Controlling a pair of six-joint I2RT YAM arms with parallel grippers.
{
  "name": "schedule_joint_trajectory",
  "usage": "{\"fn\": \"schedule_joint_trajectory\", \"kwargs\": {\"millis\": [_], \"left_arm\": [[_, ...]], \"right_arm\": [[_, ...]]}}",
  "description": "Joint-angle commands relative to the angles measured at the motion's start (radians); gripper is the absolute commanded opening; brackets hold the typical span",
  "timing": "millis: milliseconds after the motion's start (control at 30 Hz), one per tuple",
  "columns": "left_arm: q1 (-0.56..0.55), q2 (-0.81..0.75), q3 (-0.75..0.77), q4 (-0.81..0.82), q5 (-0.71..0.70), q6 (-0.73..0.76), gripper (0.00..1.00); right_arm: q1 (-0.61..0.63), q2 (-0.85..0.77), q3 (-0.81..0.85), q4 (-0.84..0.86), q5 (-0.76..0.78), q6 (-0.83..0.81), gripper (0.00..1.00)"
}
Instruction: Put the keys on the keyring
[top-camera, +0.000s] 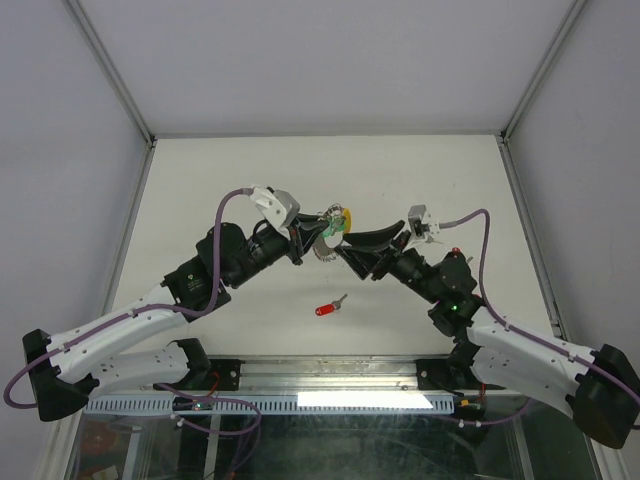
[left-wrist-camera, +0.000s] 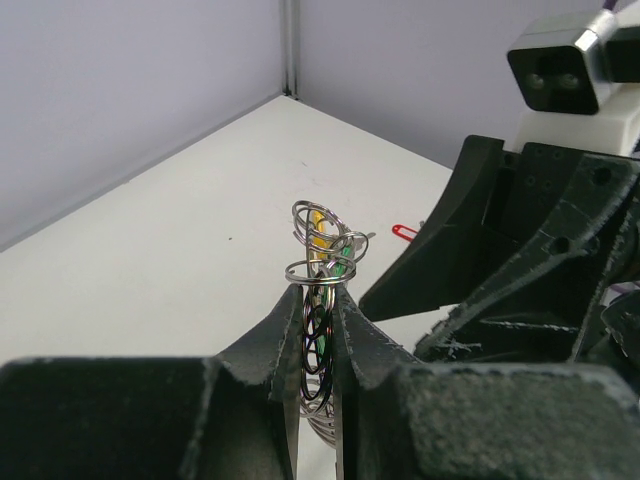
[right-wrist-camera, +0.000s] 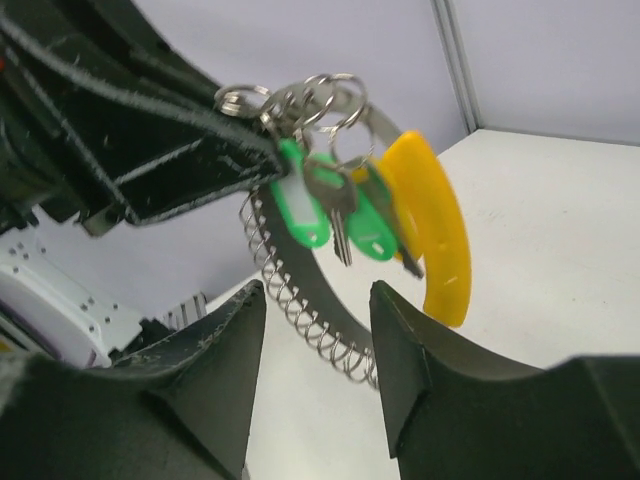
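My left gripper (left-wrist-camera: 320, 296) is shut on the keyring (left-wrist-camera: 322, 262), a coiled silvery wire loop held up over the middle of the table (top-camera: 200, 200). Keys with green tags (right-wrist-camera: 300, 208) hang from the keyring (right-wrist-camera: 300, 312) beside a curved yellow plastic piece (right-wrist-camera: 437, 232). Right under that bunch my right gripper (right-wrist-camera: 318, 296) stands open; the coil runs across the gap just beyond its fingertips, and the pads are not closed on it. In the top view the left gripper (top-camera: 308, 236) and the right gripper (top-camera: 347, 247) meet at the keyring (top-camera: 323, 252). One red-tagged key (top-camera: 328, 308) lies on the table in front.
Grey walls enclose the table on three sides, with a metal post in the far corner (left-wrist-camera: 290, 45). The red-tagged key (left-wrist-camera: 405, 231) shows behind the right arm's black fingers (left-wrist-camera: 470, 240) in the left wrist view.
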Motion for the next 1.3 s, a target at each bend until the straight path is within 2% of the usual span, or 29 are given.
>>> {"fn": "schedule_joint_trajectory", "kwargs": {"millis": [0,167,233,600,633,800,1000,1067,1267], "left_arm": [[-0.010,-0.021,0.022,0.053,-0.023,-0.022,0.00],[-0.010,-0.003,0.038,0.039,-0.030,-0.030,0.00],[-0.010,0.005,0.045,0.036,-0.037,-0.040,0.00],[-0.010,0.018,0.073,0.020,-0.091,-0.051,0.01],[-0.010,0.018,0.076,0.019,-0.096,-0.050,0.02],[-0.010,0.023,0.081,0.020,-0.113,-0.057,0.03],[-0.010,0.028,0.085,0.020,-0.122,-0.063,0.03],[-0.010,0.027,0.086,0.018,-0.120,-0.066,0.03],[-0.011,0.016,0.080,0.018,-0.126,-0.082,0.08]], "right_arm": [[-0.001,-0.080,-0.001,-0.136,-0.084,-0.225,0.49],[0.006,-0.108,-0.014,-0.141,-0.110,-0.386,0.51],[0.025,-0.089,-0.014,-0.112,-0.098,-0.428,0.55],[0.200,0.094,0.031,0.041,0.178,-0.613,0.74],[0.211,0.107,0.032,0.056,0.202,-0.624,0.79],[0.257,0.174,0.047,0.142,0.312,-0.688,0.81],[0.294,0.262,0.098,0.194,0.359,-0.771,0.79],[0.297,0.290,0.114,0.209,0.359,-0.773,0.73],[0.298,0.338,0.136,0.236,0.402,-0.780,0.49]]}}
